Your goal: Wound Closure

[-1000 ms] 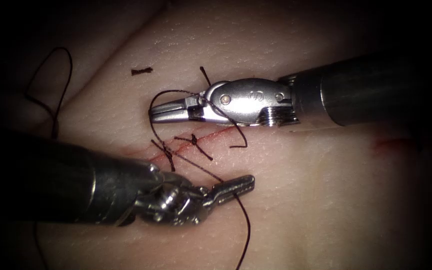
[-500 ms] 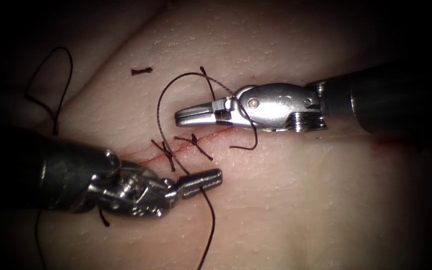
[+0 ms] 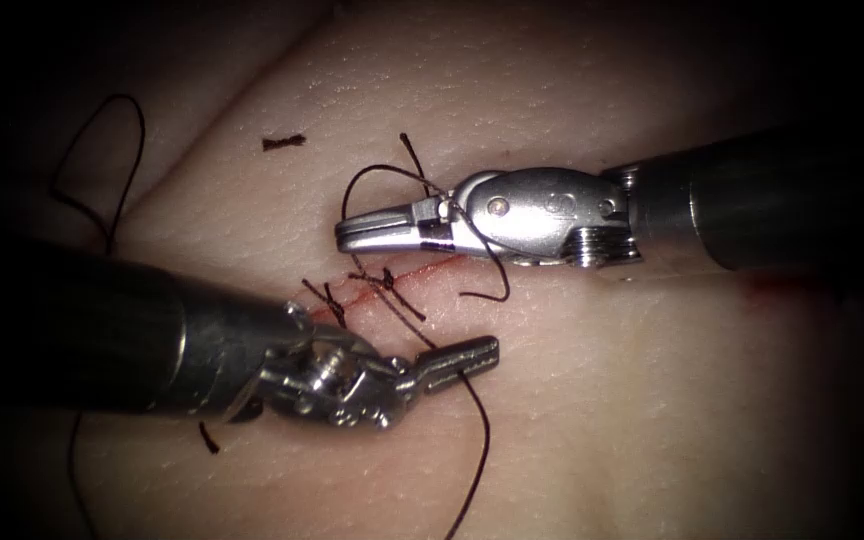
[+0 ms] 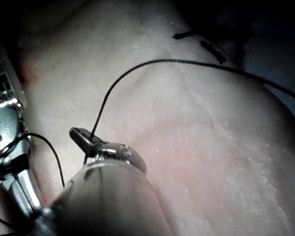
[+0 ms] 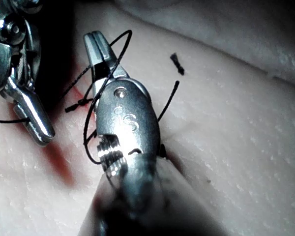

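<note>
On the pale tissue (image 3: 592,400), the cut (image 3: 432,268) is a thin red line carrying two dark knots (image 3: 386,280) with short tails. My left tool (image 3: 487,352) lies just in front of the cut, its jaws shut on the dark thread (image 3: 479,440), which trails down from them. Behind the cut, my right tool (image 3: 344,234) has shut jaws, and a loop of thread (image 3: 422,192) is wound around them. The left tool's jaws (image 4: 80,134) pinch the thread (image 4: 152,63) in the left wrist view. That loop (image 5: 119,59) circles the right tool (image 5: 93,42) in the right wrist view.
A short cut end of thread (image 3: 282,142) lies on the tissue behind and left of the tools. Slack thread (image 3: 122,130) curls over the dark left edge. A red fluid smear (image 3: 782,290) sits at the right. The left tool (image 5: 34,118) is close beside the right tool's jaws.
My left tool drew back left, then returned right with the thread still in its jaws. The right tool slid right, then slightly left. The loop around it opened wide, then shrank.
</note>
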{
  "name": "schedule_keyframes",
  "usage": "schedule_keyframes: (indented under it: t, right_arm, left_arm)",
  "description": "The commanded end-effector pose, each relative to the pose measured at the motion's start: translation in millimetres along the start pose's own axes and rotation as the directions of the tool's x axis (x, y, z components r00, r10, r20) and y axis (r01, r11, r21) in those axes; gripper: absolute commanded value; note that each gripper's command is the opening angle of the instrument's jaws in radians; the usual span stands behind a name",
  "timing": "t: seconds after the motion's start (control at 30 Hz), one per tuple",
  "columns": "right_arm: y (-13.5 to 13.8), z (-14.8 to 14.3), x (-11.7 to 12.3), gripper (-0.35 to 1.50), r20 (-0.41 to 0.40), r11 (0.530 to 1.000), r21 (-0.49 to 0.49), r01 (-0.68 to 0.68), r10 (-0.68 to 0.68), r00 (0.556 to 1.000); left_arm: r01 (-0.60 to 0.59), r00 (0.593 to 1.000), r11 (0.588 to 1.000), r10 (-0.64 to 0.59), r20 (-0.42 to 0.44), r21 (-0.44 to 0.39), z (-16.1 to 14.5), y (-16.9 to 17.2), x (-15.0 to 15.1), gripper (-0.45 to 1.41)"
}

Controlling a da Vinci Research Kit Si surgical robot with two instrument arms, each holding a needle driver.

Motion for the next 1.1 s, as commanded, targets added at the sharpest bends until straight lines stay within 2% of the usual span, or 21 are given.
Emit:
schedule_keyframes:
  t: [0.03,0.33,0.4,0.47,0.5,0.6,0.67,0.8,1.07,1.1]
  right_arm:
    - [-0.2,1.5,-0.6,-0.35,-0.006,1.000,0.000,0.001,-0.001,1.000]
    - [0.2,3.8,-1.7,-0.35,0.004,0.999,-0.040,0.012,-0.012,1.000]
    - [0.4,3.8,-1.8,-0.01,0.017,0.998,-0.058,0.012,-0.011,1.000]
    - [0.6,3.7,-2.0,0.46,0.038,0.996,-0.084,0.011,-0.008,0.999]
    - [0.8,3.6,-2.0,0.62,0.049,0.995,-0.097,0.010,-0.006,0.999]
    - [1.2,3.3,-2.3,0.89,0.079,0.991,-0.135,0.008,0.003,0.997]
    - [1.3,3.1,-2.4,0.93,0.129,0.993,-0.118,0.006,0.009,0.992]
    - [1.2,3.1,-2.4,0.91,0.175,0.996,-0.089,0.006,0.010,0.985]
    - [0.2,2.6,-3.0,0.91,0.252,0.999,-0.042,0.013,-0.002,0.968]
    - [0.0,2.3,-3.3,0.91,0.269,1.000,-0.026,0.015,-0.008,0.963]
  left_arm:
    - [0.003,1.000,1.000,-0.003,-0.001,-0.003,0.6,0.6,0.2,-0.45]
    - [0.009,1.000,1.000,-0.009,-0.007,-0.012,0.7,0.1,1.9,-0.45]
    - [0.015,1.000,1.000,-0.016,-0.007,-0.018,0.6,0.1,2.4,-0.45]
    - [-0.001,1.000,1.000,0.001,-0.010,-0.022,0.3,0.0,2.8,-0.45]
    - [-0.010,1.000,1.000,0.010,-0.001,-0.022,0.0,-0.3,3.0,-0.45]
    - [-0.020,1.000,0.999,0.020,-0.002,-0.028,-1.0,-1.1,3.5,-0.45]
    - [-0.059,0.998,0.997,0.059,-0.013,-0.047,-2.1,-2.1,4.0,-0.45]
    - [-0.129,0.992,0.989,0.128,-0.015,-0.070,-3.5,-3.1,4.3,-0.45]
    - [-0.125,0.992,0.986,0.121,-0.044,-0.108,-5.9,-4.7,4.4,-0.45]
    - [-0.137,0.991,0.983,0.136,-0.018,-0.123,-6.4,-4.9,4.2,-0.45]
